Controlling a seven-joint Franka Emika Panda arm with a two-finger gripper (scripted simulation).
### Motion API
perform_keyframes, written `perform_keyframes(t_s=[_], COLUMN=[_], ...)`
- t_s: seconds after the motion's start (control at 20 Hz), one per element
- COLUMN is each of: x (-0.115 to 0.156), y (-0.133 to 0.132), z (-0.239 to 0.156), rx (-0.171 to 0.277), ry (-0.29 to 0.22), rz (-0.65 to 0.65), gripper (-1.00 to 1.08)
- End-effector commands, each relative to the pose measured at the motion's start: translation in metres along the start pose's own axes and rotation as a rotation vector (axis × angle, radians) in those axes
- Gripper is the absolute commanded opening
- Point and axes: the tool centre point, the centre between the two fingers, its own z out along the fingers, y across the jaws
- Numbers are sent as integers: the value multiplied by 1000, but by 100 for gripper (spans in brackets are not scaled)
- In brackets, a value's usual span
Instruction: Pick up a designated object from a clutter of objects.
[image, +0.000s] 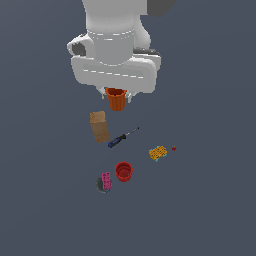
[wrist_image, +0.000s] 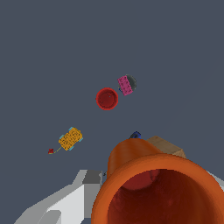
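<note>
One orange cup sits clamped in the gripper, lifted clear of the gray floor with its mouth toward the wrist camera. Below lie a brown box, a blue-handled screwdriver, a red cup, a pink brick, a yellow-orange block and a tiny red piece.
</note>
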Motion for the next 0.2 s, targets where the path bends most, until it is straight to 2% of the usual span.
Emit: perform_keyframes(t_s=[0.0, 0.15], x=[0, 1], y=[3, 3], z=[-6, -7], rx=[0, -1], ry=[0, 0], rz=[-1, -1], gripper=[-100, -100])
